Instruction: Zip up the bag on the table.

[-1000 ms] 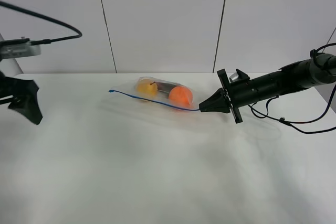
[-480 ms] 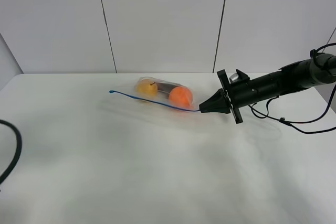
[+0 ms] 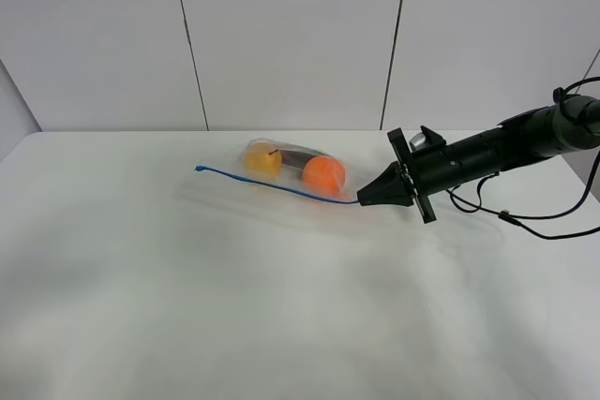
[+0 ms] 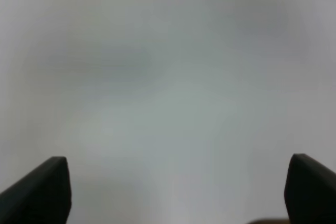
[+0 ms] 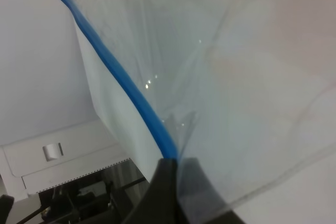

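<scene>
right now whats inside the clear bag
Two round fruits show through the bag: a yellow one and an orange one. Something dark lies between them, too unclear to name.

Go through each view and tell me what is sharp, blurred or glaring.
Exterior high: even soft light, the bag and right gripper sharp, faint shadows on the table. Left wrist: only a blurred pale surface, with the left gripper fingertips dark at the corners. Right wrist: the blue zipper strip fairly sharp, small glints on the plastic, fruit behind a hazy blur.
</scene>
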Available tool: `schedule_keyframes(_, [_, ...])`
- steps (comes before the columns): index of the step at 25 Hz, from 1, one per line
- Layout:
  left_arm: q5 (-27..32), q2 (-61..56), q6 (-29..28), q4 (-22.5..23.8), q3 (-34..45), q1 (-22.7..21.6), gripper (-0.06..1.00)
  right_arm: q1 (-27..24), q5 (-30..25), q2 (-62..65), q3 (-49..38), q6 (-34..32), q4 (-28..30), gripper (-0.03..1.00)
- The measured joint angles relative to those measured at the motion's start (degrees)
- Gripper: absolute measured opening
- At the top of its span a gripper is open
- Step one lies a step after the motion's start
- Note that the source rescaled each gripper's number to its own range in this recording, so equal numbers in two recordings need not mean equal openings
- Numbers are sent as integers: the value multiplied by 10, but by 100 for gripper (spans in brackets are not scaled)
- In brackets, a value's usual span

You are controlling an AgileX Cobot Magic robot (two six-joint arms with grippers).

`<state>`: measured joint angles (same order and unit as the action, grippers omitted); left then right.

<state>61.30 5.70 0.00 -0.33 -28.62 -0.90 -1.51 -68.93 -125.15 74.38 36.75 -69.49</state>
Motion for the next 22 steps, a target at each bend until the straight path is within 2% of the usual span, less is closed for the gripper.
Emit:
schedule_keyframes(3, [1, -53, 0, 0, 0, 0, 94, 0, 0, 0, 0, -1, 0, 1])
schedule_keyframes(5, [1, -59, 0, -1, 0, 0, 94, 0, 0, 0, 0, -6, 1, 7])
schedule_keyframes(7, [1, -61, 0, -2, 0, 0, 94, 0, 0, 0, 1, -15, 3, 23])
schedule_keyframes(11, [1, -61, 0, -2, 0, 0, 94, 0, -1, 7, 28, -32, 54, 73])
schedule_keyframes(13, [0, -61, 0, -2, 0, 0, 94, 0, -3, 28, 56, -56, 118, 86])
schedule_keyframes(15, [0, -61, 0, -3, 0, 0, 94, 0, -3, 52, 93, -96, 196, 90])
schedule_keyframes(20, [0, -61, 0, -3, 0, 0, 94, 0, 4, 102, 161, -224, 440, 92])
schedule_keyframes(22, [0, -61, 0, -3, 0, 0, 94, 0, 4, 113, 177, -258, 520, 92])
